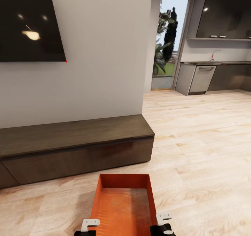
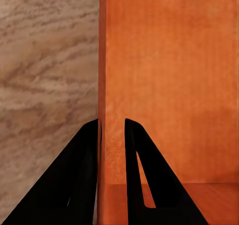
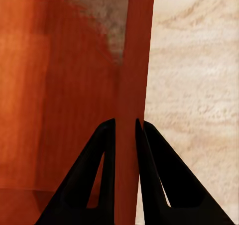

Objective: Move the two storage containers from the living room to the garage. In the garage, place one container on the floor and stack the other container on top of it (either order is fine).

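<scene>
One orange-red open-top storage container [image 1: 122,204] hangs in front of me over the light wood plank floor of the living room, held by both arms. My left gripper [image 1: 89,225] is shut on its left wall [image 2: 110,150], one finger inside and one outside. On the opposite side, the right gripper [image 1: 163,219] is shut on the right wall [image 3: 130,135] in the same way. The bin looks empty, with a ribbed bottom.
A long low dark-brown cabinet [image 1: 73,145] runs along the white wall ahead, under a black wall TV [image 1: 29,23]. To the right the plank floor [image 1: 202,135] opens toward a kitchen counter [image 1: 212,76] and a glass door [image 1: 168,41].
</scene>
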Tool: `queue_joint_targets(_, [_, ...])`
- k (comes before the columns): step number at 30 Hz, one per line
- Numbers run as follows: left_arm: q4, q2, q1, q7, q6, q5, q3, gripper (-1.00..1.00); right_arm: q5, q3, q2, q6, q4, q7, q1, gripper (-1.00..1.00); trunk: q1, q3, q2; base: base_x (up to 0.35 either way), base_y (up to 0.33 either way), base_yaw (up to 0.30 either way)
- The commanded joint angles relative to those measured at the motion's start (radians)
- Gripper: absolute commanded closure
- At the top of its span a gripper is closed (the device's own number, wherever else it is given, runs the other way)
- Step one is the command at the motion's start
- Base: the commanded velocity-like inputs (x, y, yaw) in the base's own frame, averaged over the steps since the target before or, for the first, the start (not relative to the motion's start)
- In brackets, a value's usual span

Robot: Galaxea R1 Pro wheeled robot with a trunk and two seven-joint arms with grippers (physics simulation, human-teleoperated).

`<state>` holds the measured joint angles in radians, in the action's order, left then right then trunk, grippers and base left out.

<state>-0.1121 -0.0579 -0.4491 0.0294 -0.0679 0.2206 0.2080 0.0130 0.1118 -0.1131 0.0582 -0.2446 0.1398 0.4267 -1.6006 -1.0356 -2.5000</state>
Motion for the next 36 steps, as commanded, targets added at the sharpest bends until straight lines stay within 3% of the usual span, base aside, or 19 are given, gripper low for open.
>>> queue_joint_targets(1, [0.002,0.0,0.0,0.0,-0.003,0.011,0.016,1.0,-0.016,0.017,0.0,0.005,-0.001,0.001,0.0,1.0,0.0,-0.001,0.0,0.0,0.0,0.0])
queue_joint_targets(20, [0.002,0.009,0.0,-0.005,0.0,0.008,0.017,1.0,-0.016,0.018,0.001,0.004,-0.001,0.0,0.0,1.0,0.001,0.003,0.0,0.0,0.0,0.0])
queue_joint_targets(36, [0.002,0.009,0.0,-0.005,0.0,0.008,0.019,1.0,-0.016,0.019,0.0,0.003,-0.002,0.0,0.0,1.0,0.062,0.053,0.112,0.0,0.0,0.0])
